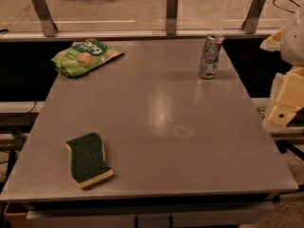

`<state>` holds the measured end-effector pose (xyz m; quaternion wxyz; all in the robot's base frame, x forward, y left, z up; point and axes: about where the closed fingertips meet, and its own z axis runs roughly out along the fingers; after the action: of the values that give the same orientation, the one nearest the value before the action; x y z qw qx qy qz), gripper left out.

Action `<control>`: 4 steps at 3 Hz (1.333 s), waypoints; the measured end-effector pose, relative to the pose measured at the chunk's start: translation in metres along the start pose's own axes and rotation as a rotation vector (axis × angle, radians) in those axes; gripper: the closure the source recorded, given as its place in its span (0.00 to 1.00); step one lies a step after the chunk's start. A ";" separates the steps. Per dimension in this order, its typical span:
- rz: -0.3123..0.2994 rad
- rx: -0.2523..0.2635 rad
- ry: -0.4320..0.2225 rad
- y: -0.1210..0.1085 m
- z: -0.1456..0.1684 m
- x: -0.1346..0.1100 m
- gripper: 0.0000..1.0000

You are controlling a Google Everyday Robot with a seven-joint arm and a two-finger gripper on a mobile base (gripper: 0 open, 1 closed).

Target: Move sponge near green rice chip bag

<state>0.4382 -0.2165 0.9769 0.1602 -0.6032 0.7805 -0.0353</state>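
The sponge (pixel 89 159) lies flat on the grey table (pixel 166 122) near its front left corner, dark green top up, with pale yellow foam along its edge. The green rice chip bag (pixel 85 56) lies at the far left corner of the table, label up. My gripper (pixel 285 101) shows as cream-coloured parts at the right edge of the view, off the table's right side, far from both the sponge and the bag. It holds nothing that I can see.
A silver can (pixel 210 56) stands upright at the far right of the table. A rail with metal brackets (pixel 172 13) runs behind the table's far edge. Floor lies beyond it.
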 end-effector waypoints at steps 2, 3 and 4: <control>-0.024 -0.037 -0.079 0.003 0.016 -0.029 0.00; -0.078 -0.108 -0.209 0.026 0.043 -0.090 0.00; -0.129 -0.187 -0.338 0.058 0.062 -0.157 0.00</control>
<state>0.4377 -0.0427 0.9362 0.2294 -0.6617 0.7021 0.1288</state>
